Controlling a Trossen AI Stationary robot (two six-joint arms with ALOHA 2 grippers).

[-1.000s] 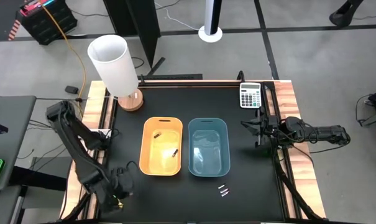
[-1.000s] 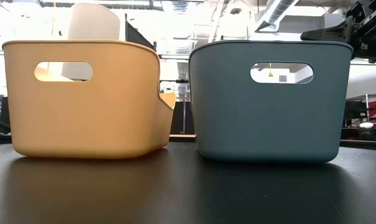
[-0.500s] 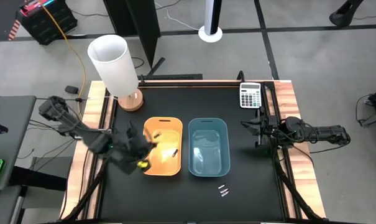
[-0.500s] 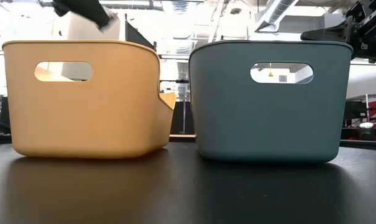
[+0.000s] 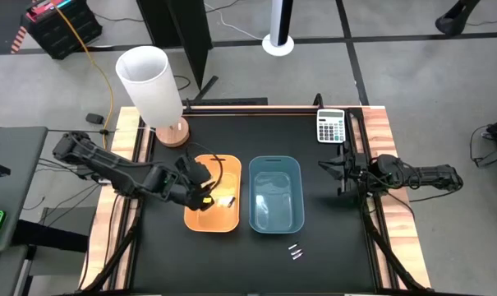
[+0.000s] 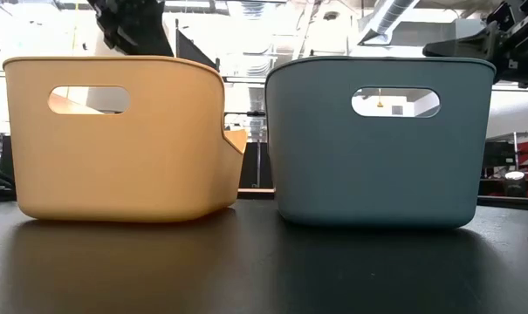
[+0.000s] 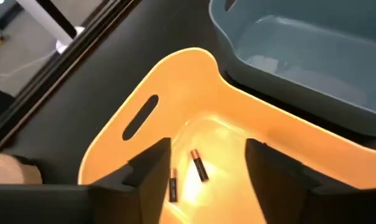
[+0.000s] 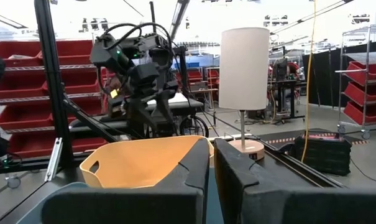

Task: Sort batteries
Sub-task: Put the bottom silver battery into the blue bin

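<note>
- The left gripper (image 5: 205, 184) hangs over the orange bin (image 5: 195, 220), its jaws spread wide with nothing between them, apparently poised for a drop or a pick among the dark batteries.
- Three dark batteries (image 7: 198, 166) lie on the orange bin's floor, two of them close together but apart, framed between the fingers (image 7: 151, 177) in the left wrist view.
- Three pale batteries (image 5: 294, 251) rest on the bare black table (image 5: 330, 238) in front of the blue bin (image 5: 275, 194), well clear of either arm; judging by colour, they look meant for that blue bin, which appears empty, though its glossy floor makes this hard to confirm.
- The bins stand side by side, nearly touching, so each sort takes only a short sideways move.
- The right gripper (image 5: 334, 175) waits at the table's right edge, below the calculator (image 5: 331, 127), its jaws closed on nothing.
- The lamp (image 5: 154, 90) stands at the far left corner, near the left arm's line of travel; a high swing there could clip its shade.
- Open tabletop in front of the bins gives room to reach the pale batteries, but the orange bin's rim sits close under the left gripper and leaves little sideways slack.
</note>
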